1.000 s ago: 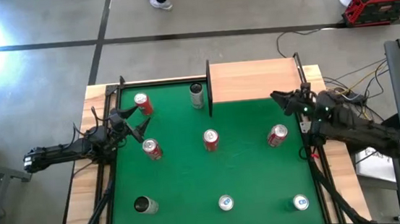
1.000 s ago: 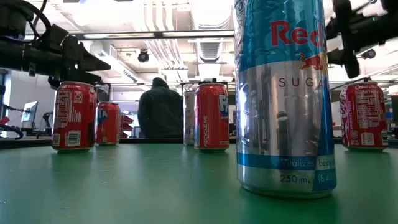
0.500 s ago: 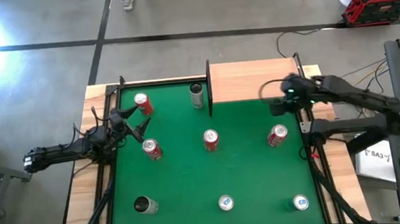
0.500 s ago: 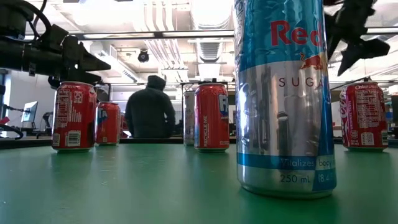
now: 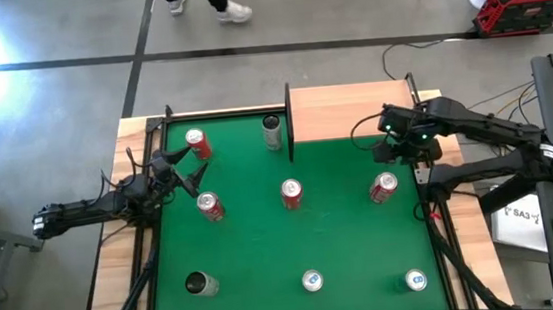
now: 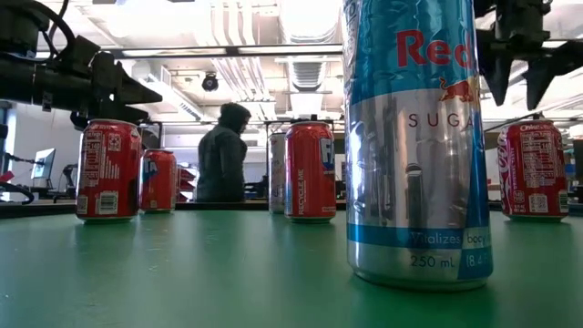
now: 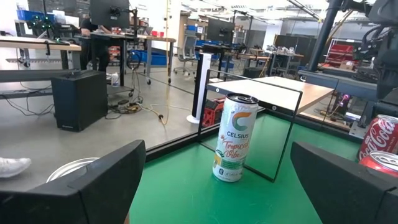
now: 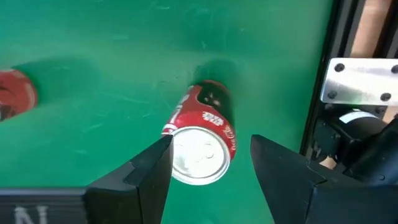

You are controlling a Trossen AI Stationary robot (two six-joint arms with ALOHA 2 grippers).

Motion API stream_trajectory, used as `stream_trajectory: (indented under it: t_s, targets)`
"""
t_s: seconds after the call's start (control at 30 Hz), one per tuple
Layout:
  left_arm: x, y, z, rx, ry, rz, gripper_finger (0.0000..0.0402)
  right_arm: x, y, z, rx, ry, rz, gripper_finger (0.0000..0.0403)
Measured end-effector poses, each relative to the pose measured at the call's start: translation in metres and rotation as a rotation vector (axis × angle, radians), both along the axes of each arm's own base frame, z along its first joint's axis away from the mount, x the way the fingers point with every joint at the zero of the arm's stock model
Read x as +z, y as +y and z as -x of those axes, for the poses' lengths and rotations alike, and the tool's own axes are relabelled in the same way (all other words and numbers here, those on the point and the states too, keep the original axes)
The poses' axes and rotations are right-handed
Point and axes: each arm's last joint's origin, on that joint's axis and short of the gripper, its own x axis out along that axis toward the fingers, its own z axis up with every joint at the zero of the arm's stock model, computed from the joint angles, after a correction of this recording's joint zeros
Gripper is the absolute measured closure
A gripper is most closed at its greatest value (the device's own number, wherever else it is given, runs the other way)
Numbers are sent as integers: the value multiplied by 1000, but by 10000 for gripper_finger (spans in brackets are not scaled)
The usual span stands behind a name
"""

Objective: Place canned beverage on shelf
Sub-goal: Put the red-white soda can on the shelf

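Observation:
A red can [image 5: 384, 187] stands upright on the green mat [image 5: 264, 236], near its right edge, in front of the shelf. The shelf [image 5: 348, 112] is a light-wood board with black side rails at the far right. My right gripper [image 5: 387, 151] hangs open above the red can [image 8: 200, 146] and points down. Its fingers stand on either side of the can's top, clear of it; the low view [image 6: 515, 91] shows them above the can [image 6: 533, 170]. My left gripper [image 5: 198, 170] waits open at the mat's left side, facing a Celsius can [image 7: 233, 146].
Other cans stand on the mat: red ones at the far left [image 5: 196, 142], left middle [image 5: 211, 206] and centre [image 5: 291, 193], the Celsius can [image 5: 272, 131] beside the shelf's rail, a dark one [image 5: 199, 283] and two blue ones [image 5: 312, 281] [image 5: 415, 280] near the front. A person walks beyond the table.
My right gripper has moved from the shelf's front edge frontward over the mat. It has sunk and tipped from level to pointing down, and it now stands over the red can. The can has not moved.

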Motion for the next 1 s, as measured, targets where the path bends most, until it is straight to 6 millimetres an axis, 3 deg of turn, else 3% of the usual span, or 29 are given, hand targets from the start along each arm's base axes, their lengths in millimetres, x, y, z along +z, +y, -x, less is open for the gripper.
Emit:
stream_trajectory:
  t_s: [0.13,0.5,1.0]
  targets:
    - [0,0,0,0,0,0,15,-10,2,0,-22,25,-42,171]
    - [0,0,0,0,0,0,15,-14,7,-4,78,-4,-88,42]
    - [0,0,0,0,0,0,15,-29,26,-29,400,68,-90,32]
